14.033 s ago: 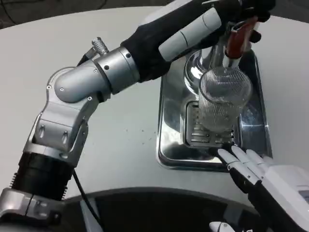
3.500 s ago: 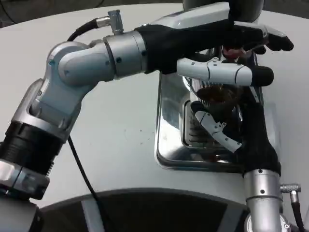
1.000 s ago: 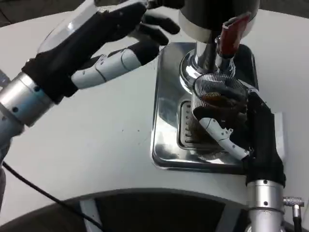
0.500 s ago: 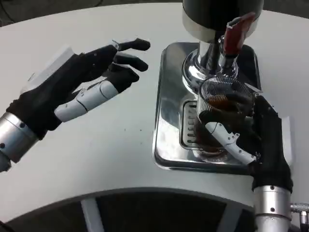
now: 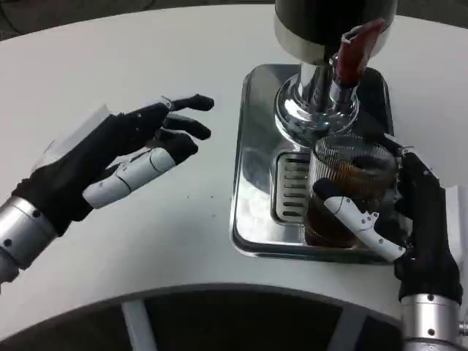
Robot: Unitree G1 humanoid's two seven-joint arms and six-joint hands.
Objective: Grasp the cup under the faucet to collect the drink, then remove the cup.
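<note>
A clear ribbed cup (image 5: 344,191) holding a dark brown drink stands over the front of the steel drip tray (image 5: 252,175), a little nearer me than the faucet (image 5: 322,102) with its red lever (image 5: 351,53). My right hand (image 5: 398,216) grips the cup from the right side, thumb across its front. My left hand (image 5: 117,161) hovers over the bare table to the left of the tray, fingers spread and holding nothing.
The dispenser's dark body (image 5: 333,18) rises at the back of the tray. A slotted grate (image 5: 291,186) lies in the tray, left of the cup. White table surface (image 5: 183,234) stretches to the left and front, ending at a curved near edge.
My right hand has drawn the cup toward me and slightly right, out from under the faucet. My left hand has sunk lower and pulled back a little to the left.
</note>
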